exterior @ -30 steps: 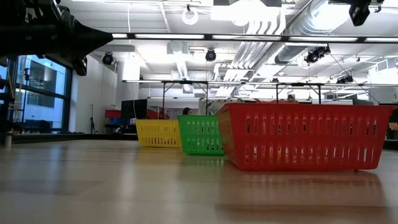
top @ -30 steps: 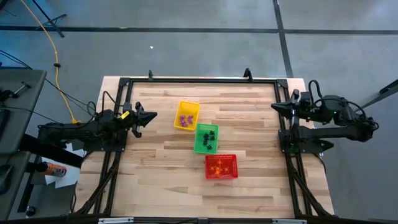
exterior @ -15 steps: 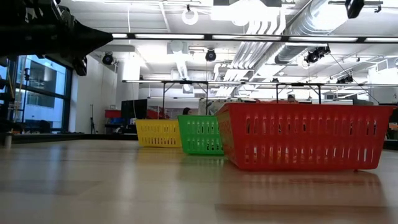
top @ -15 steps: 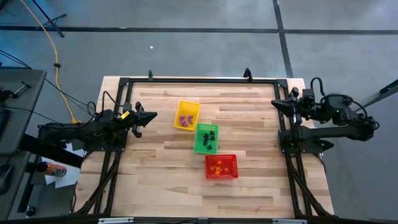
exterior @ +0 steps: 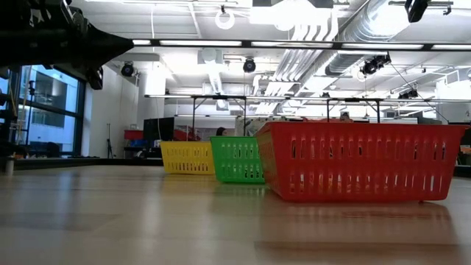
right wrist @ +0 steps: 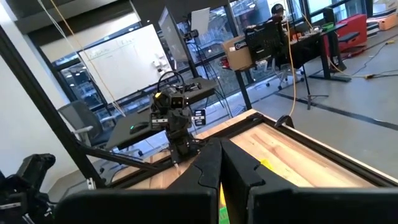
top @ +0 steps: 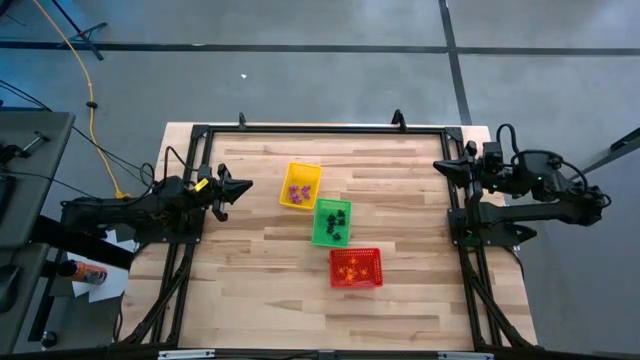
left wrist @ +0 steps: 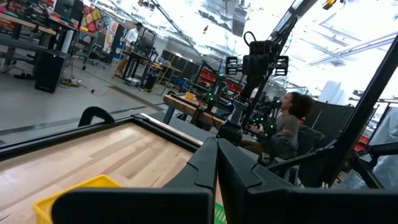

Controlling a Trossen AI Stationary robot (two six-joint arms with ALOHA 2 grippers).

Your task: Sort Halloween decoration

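Observation:
Three mesh baskets stand in a slanting row at mid-table. The yellow basket [top: 301, 186] holds purple Halloween decoration trinkets [top: 297, 191], the green basket [top: 332, 222] black ones [top: 337, 224], and the red basket [top: 356, 268] orange ones [top: 350, 268]. My left gripper [top: 247, 185] is shut and hovers at the table's left side, pointing at the yellow basket. My right gripper [top: 437, 167] is shut and raised at the table's right edge, pointing left. Neither holds anything.
A black frame [top: 320, 128] runs round the tabletop's edges. Bare wood lies along the near part of the table [top: 300, 320] and between the baskets and each arm. In the wrist views a person [left wrist: 287, 121] sits at a desk beyond the table.
My right gripper has shifted slightly toward the table's far edge and risen a little, staying shut. The baskets and my left arm have kept still.

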